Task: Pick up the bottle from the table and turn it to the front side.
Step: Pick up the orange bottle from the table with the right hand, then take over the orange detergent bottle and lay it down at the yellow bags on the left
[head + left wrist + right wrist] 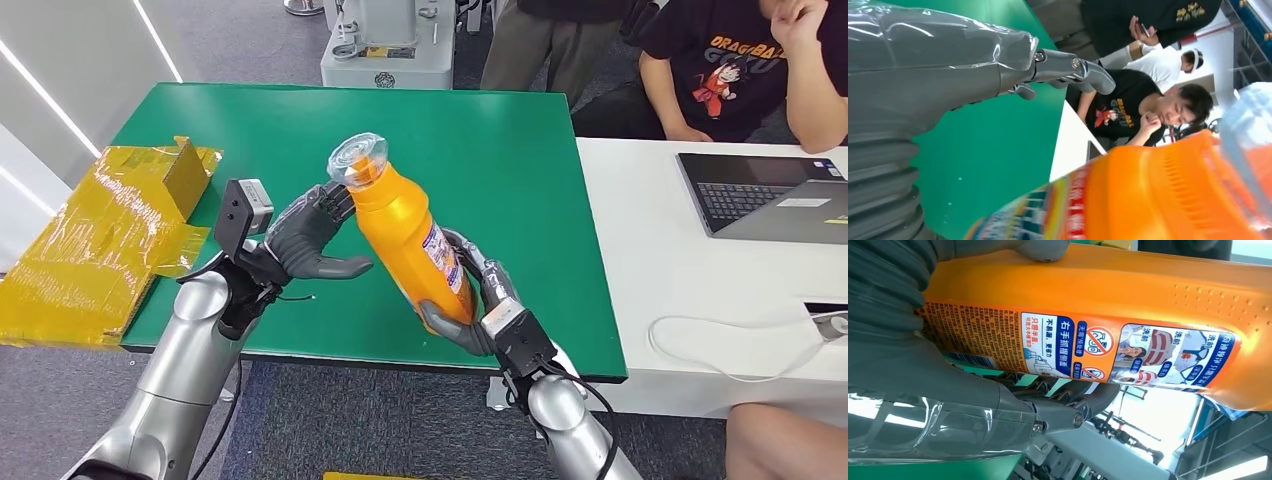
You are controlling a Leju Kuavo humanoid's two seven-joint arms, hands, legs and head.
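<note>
The robot's right hand grips the lower body of an orange bottle, holding it tilted above the green table, while its open left hand, fingers spread, reaches its neck, seemingly to turn it.

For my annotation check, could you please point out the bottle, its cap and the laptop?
bottle (405,230), head view, orange body
cap (360,160), head view, clear top
laptop (745,190), head view, keyboard

- A green table stands on grey floor, with a white desk touching its right edge.
- A laptop (open) and a white cable lie on the desk.
- Yellow-taped cardboard sits at left.
- People sit far right.
</note>
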